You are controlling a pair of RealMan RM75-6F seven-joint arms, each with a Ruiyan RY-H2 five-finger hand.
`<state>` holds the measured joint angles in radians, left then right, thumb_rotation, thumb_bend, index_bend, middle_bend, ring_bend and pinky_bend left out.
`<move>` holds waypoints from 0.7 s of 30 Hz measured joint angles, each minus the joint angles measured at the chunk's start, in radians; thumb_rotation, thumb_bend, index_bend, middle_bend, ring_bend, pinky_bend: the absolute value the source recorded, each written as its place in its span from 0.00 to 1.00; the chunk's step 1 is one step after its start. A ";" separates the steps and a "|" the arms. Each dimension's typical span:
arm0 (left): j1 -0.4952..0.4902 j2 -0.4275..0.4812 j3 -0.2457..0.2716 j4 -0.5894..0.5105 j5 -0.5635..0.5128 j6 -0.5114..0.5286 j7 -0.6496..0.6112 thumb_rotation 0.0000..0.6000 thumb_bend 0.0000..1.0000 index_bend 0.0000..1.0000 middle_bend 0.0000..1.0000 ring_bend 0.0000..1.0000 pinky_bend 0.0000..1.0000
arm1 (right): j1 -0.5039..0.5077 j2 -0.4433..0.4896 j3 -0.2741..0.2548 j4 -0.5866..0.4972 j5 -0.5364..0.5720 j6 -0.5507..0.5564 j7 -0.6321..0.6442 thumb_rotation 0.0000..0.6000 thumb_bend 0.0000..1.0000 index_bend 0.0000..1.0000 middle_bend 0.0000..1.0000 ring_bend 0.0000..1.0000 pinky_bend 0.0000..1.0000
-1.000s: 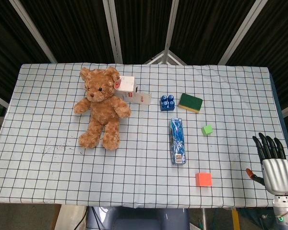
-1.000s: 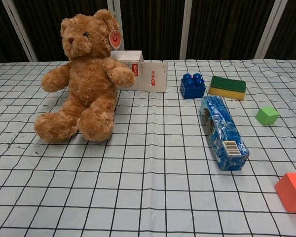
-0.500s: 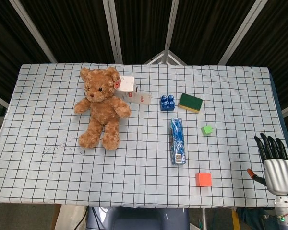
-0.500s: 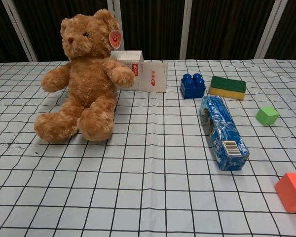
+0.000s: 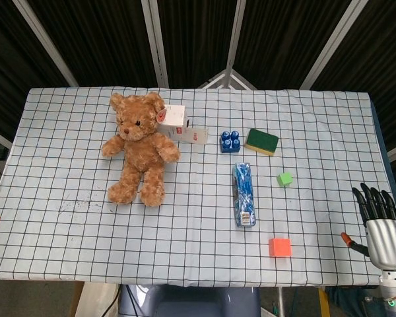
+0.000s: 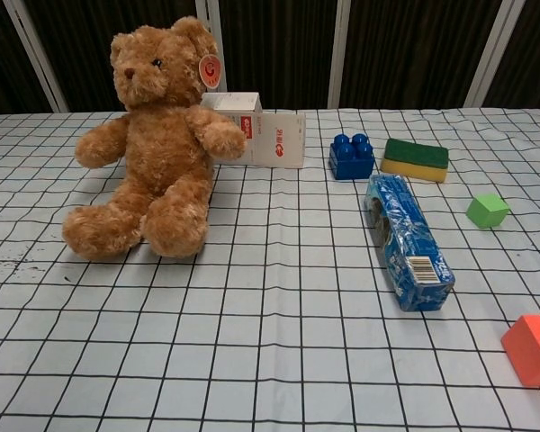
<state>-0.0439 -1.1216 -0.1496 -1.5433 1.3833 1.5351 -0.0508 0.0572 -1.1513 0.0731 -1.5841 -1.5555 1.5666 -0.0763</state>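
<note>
Only right hand (image 5: 383,231) visible | fingers (image 5: 373,201) spread, empty | left hand mostly cut off

The white box (image 6: 268,137) behind the teddy bear (image 6: 157,144) has red marks and small print, too small to read. The round tag (image 6: 211,67) on the bear's ear has a red sign, not readable. The blue pack (image 6: 408,239) shows a barcode label at its near end.
</note>
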 measured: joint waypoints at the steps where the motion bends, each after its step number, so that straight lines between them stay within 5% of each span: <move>1: -0.009 -0.004 -0.004 0.007 -0.008 -0.020 -0.013 1.00 0.33 0.24 0.12 0.00 0.00 | 0.000 0.000 0.000 0.000 0.000 0.000 0.001 1.00 0.15 0.00 0.00 0.00 0.00; 8: -0.137 -0.049 -0.082 0.073 -0.122 -0.243 -0.162 1.00 0.32 0.26 0.12 0.00 0.00 | -0.001 0.002 0.003 0.000 0.001 0.004 0.009 1.00 0.15 0.00 0.00 0.00 0.00; 21: -0.360 -0.164 -0.200 0.101 -0.332 -0.567 -0.215 1.00 0.20 0.22 0.02 0.00 0.00 | 0.006 -0.001 0.004 0.000 0.013 -0.016 0.000 1.00 0.15 0.00 0.00 0.00 0.00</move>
<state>-0.4040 -1.2856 -0.3500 -1.4427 1.0509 0.9685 -0.2657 0.0632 -1.1518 0.0772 -1.5843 -1.5429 1.5501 -0.0761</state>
